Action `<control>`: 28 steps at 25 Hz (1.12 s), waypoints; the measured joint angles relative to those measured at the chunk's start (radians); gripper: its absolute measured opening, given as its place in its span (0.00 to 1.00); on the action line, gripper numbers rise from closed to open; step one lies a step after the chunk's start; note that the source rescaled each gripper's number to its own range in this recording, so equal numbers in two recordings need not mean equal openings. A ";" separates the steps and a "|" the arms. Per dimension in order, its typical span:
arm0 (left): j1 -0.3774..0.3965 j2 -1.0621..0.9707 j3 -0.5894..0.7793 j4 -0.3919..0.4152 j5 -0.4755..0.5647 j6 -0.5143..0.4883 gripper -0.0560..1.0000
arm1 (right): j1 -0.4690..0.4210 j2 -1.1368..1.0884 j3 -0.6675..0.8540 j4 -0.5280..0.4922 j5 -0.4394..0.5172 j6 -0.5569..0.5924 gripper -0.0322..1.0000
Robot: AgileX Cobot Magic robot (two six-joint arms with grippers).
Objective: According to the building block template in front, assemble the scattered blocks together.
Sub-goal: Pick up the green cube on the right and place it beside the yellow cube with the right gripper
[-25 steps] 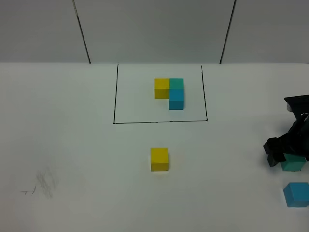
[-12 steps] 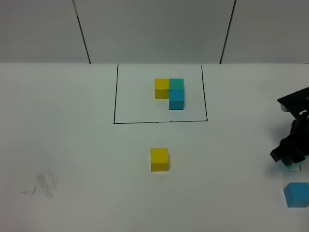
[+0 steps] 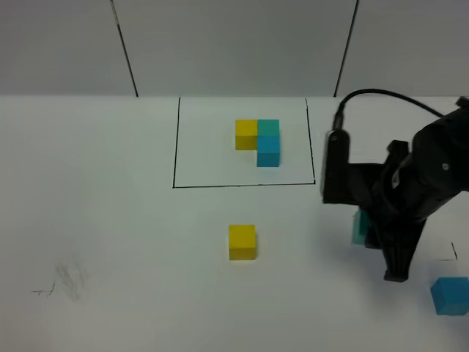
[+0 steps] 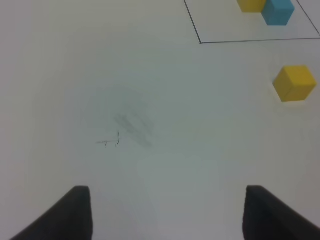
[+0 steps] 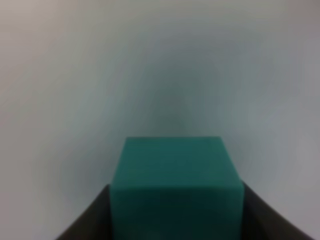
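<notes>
Exterior high and wrist views:
1. Left fingers: apart, empty.
2. Yellow cube: on table, outside the frame.
3. Building block template: black-framed trio.
4. Teal-green cube: clamped between right fingers.
5. Sky-blue cube: far right.

White table with blocks.
The black-framed template sits upper centre with its yellow, teal and blue trio; a yellow cube lies below it, a blue cube lower right, a grey smudge lower left.
</notes>
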State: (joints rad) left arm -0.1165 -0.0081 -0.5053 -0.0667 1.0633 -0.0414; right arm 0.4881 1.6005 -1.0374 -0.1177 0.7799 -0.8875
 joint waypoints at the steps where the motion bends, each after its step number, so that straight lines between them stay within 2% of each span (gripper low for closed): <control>1: 0.000 0.000 0.000 0.000 0.000 0.000 0.43 | 0.025 0.010 -0.009 0.001 -0.001 -0.010 0.21; 5: 0.000 0.000 0.000 0.000 0.000 0.000 0.43 | 0.085 0.096 -0.105 0.014 0.043 -0.019 0.21; 10: 0.000 0.000 0.000 0.000 0.000 0.000 0.43 | 0.093 0.272 -0.314 0.057 0.217 -0.071 0.21; 13: 0.000 0.000 0.000 0.000 0.000 0.000 0.43 | 0.103 0.358 -0.429 0.068 0.284 -0.083 0.21; 17: 0.000 0.000 0.000 0.000 0.000 0.000 0.43 | 0.123 0.415 -0.504 0.088 0.284 -0.086 0.21; 22: 0.000 0.000 0.000 0.000 0.000 0.000 0.43 | 0.124 0.464 -0.516 0.150 0.258 -0.087 0.21; 28: 0.000 0.000 0.000 0.000 0.000 0.000 0.43 | 0.124 0.485 -0.517 0.137 0.202 -0.064 0.21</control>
State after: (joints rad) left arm -0.1165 -0.0081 -0.5053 -0.0667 1.0633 -0.0414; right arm 0.6124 2.0851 -1.5542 0.0195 0.9815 -0.9514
